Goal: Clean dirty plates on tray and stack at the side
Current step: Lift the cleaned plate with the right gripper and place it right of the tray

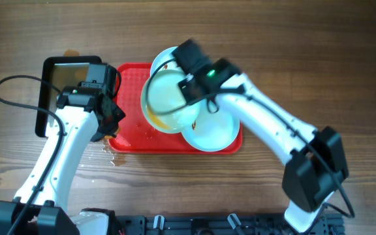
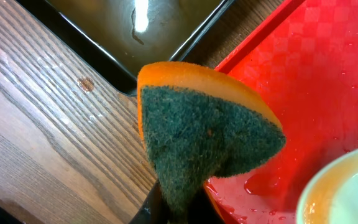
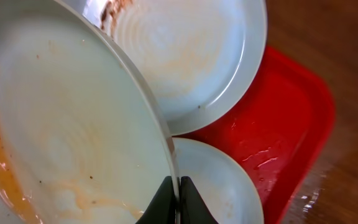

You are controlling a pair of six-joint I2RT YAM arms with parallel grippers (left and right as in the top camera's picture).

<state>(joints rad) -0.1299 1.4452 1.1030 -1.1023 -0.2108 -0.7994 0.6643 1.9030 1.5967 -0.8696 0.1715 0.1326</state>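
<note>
A smeared plate (image 1: 168, 98) is held tilted over the red tray (image 1: 130, 138), its rim pinched by the right gripper (image 3: 179, 198). A sponge (image 2: 204, 137) seems clamped in the left gripper (image 2: 169, 211) at the tray's edge.

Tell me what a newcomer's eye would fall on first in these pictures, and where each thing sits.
The red tray in the middle of the table stands out first, with the right gripper pinching the rim of a smeared white plate, tilted above two more plates. At the tray's left edge the left gripper holds an orange and green sponge, next to a dark pan.
</note>
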